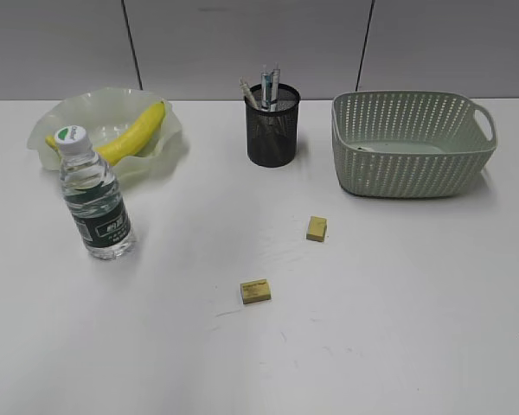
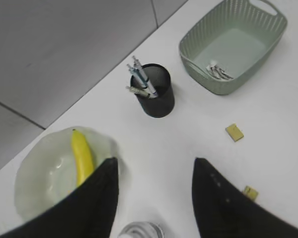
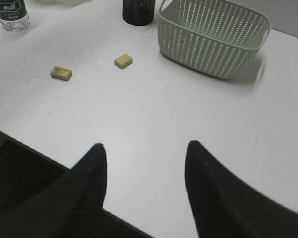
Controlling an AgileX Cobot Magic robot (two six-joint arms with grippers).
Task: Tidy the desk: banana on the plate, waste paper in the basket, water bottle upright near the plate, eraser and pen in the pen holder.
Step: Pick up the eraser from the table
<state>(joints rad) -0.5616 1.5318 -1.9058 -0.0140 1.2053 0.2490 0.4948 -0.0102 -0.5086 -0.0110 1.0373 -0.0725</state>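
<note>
The banana (image 1: 137, 131) lies in the pale-green plate (image 1: 78, 112) at the back left. The water bottle (image 1: 95, 195) stands upright in front of the plate. The black pen holder (image 1: 272, 127) holds several pens. Two yellow erasers lie on the desk (image 1: 389, 303), one (image 1: 317, 228) mid-table and one (image 1: 255, 290) nearer the front. The waste paper (image 2: 217, 72) lies inside the basket (image 1: 413, 143). My left gripper (image 2: 155, 159) is open and empty, high above the bottle cap (image 2: 141, 231). My right gripper (image 3: 145, 146) is open and empty over the desk's front edge.
A grey panelled wall runs behind the desk. The desk's front edge (image 3: 44, 157) drops to a dark space in the right wrist view. Neither arm shows in the exterior view.
</note>
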